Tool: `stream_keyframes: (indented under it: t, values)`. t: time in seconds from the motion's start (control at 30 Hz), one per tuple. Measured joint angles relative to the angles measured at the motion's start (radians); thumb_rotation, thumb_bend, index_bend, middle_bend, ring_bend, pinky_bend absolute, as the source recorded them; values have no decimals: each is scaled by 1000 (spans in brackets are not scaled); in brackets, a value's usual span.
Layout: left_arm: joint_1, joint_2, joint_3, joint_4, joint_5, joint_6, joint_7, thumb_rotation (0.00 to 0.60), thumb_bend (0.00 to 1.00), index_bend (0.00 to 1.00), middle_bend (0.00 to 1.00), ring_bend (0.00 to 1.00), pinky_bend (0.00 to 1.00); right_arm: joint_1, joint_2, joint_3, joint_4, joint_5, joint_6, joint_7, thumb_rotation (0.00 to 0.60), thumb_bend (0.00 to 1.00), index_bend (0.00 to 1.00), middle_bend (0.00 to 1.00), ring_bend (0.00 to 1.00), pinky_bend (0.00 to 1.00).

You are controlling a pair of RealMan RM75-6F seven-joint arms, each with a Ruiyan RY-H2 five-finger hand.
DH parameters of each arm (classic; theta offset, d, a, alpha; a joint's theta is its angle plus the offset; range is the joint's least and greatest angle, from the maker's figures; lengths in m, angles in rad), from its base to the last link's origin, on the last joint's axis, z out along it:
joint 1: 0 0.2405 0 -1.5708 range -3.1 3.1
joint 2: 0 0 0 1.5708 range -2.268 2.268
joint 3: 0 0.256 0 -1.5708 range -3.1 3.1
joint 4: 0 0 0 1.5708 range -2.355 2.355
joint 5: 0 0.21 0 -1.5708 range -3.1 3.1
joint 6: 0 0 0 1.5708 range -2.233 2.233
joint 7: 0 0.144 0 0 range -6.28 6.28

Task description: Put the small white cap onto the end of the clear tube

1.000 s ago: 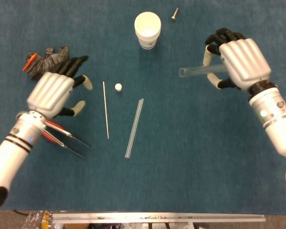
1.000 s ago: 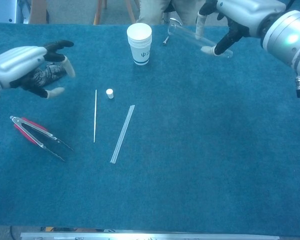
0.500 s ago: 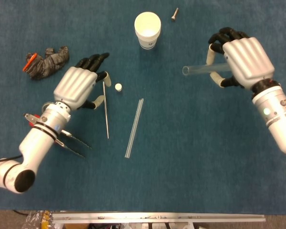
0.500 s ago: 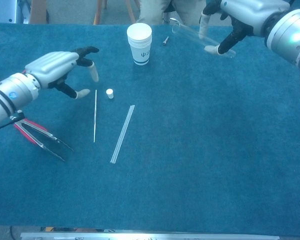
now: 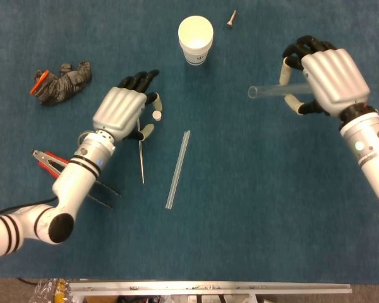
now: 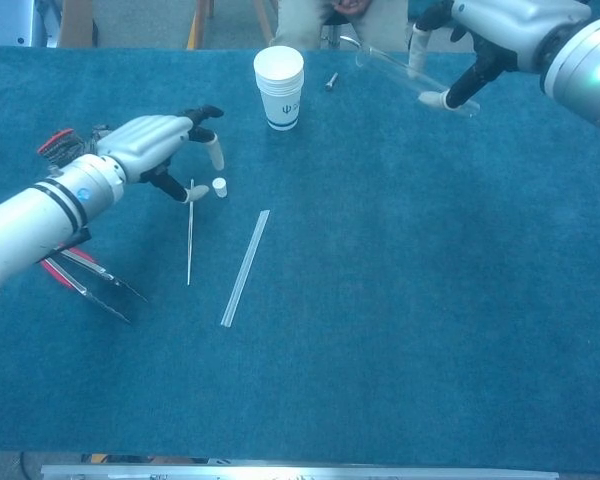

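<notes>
Moved rightward across the blue table (image 5: 252,208) over the past second: left hand (image 5: 122,112), from beside the crumpled grey glove (image 5: 64,84) to just above the small white cap (image 5: 156,115). Fingers spread and holding nothing, fingertips close around the cap but not clearly touching it. Also shifted slightly right: right hand (image 5: 325,79), clasped around the clear tube (image 5: 271,91), held in the air with its open end pointing left, well apart from the cap.

Possible trouble: cap knocked aside or rolled off by a fingertip, being so small and light; thin metal rod (image 5: 141,148) lying just beside it, easily nudged or caught in the same pinch.

Near the far edge, a stack of white paper cups (image 5: 196,39), upright, apparently empty inside. Elsewhere: flat clear strip (image 5: 177,169), red-handled tongs (image 6: 78,272), a small bolt (image 5: 232,18).
</notes>
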Motion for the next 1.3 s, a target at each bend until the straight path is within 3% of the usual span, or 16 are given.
stream_keyframes:
  t: [0.73,1.3]
  values:
    - [-68,-125,-4,145,-94,-13,71,600,317,385,6,0,18,-9,25,-19,10,-25,-23,49,600,286,624,299,147,231]
    - [-71,-121,15,165,-82,-13,67,600,317,399,17,0,18,-13,30,-27,7,-29,-14,54,600,286,633,299,147,231]
